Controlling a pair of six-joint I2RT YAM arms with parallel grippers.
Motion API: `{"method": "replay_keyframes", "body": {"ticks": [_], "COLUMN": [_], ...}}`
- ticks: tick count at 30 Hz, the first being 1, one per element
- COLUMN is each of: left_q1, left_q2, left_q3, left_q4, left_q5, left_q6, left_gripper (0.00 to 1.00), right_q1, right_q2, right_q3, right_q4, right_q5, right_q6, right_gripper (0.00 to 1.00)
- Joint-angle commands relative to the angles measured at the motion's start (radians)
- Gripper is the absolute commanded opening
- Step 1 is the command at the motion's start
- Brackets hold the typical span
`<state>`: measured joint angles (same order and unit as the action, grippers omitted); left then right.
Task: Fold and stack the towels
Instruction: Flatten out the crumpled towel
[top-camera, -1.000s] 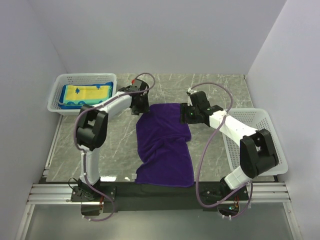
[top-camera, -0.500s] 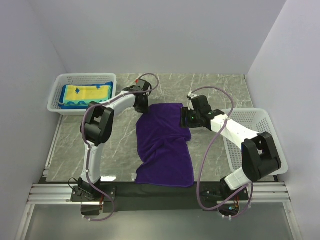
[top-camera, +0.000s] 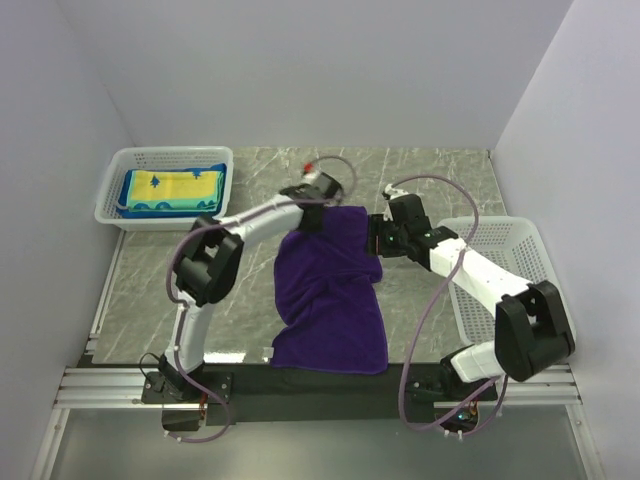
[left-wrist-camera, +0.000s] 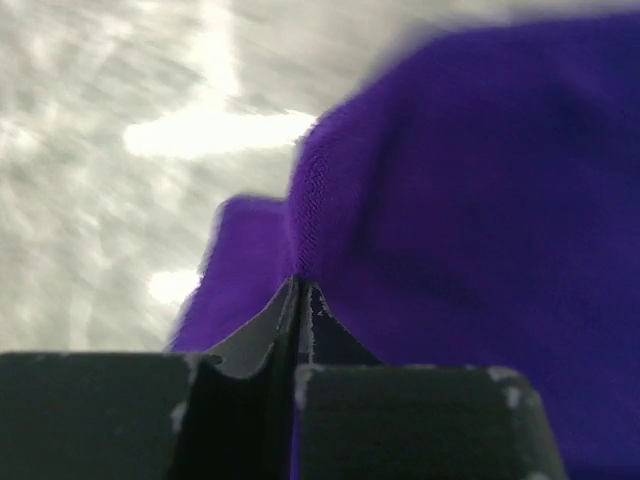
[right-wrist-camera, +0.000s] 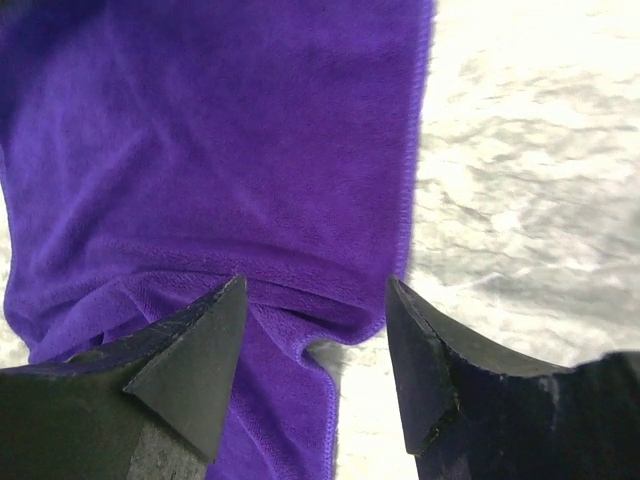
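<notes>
Sprawled lengthwise mid-desk: purple towel, soft short pile, stitched hem, rumpled with diagonal creases, near end reaching the dark strip at the near edge. Far left corner bunched up into a rounded hump. Pinched there by left end effector, black fingers pressed together on a fold of cloth. Poised over the far right edge: right end effector, black wedge-shaped fingers apart, one above the pile, the other above bare stone just beside the hem, nothing gripped.

Folded towels, yellow with blue border on teal, packed in left basket of white mesh plastic at the far left; right basket alike at the right edge.

Underneath, desk of grey marble with pale veins, glossy. All round, plain pale walls.

Left arm stretched far and rightward, elbow raised; right arm angled far and leftward.
</notes>
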<state>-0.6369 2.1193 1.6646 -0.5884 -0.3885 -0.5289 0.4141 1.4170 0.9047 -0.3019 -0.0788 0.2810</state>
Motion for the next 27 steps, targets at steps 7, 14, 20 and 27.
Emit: {"method": "replay_keyframes", "body": {"ticks": [7, 14, 20, 27], "left_q1": [-0.3, -0.277, -0.123, -0.055], "left_q2": [-0.111, -0.338, -0.314, -0.15], "left_q3": [-0.046, -0.183, -0.213, -0.106], "left_q4": [-0.129, -0.047, 0.068, 0.096], "left_q5": [-0.153, -0.093, 0.104, 0.23], "left_q6": [-0.216, -0.208, -0.12, 0.027], "left_gripper": [0.32, 0.6, 0.55, 0.49], "right_q1": [-0.008, -0.011, -0.009, -0.009], "right_q2": [-0.245, -0.326, -0.268, -0.239], "right_q3": [-0.111, -0.179, -0.162, -0.162], "right_q4": [0.131, 0.195, 0.19, 0.194], "right_q5": [0.349, 0.36, 0.277, 0.232], "right_q6": [0.112, 0.122, 0.119, 0.101], "right_gripper": [0.64, 0.63, 0.62, 0.62]}}
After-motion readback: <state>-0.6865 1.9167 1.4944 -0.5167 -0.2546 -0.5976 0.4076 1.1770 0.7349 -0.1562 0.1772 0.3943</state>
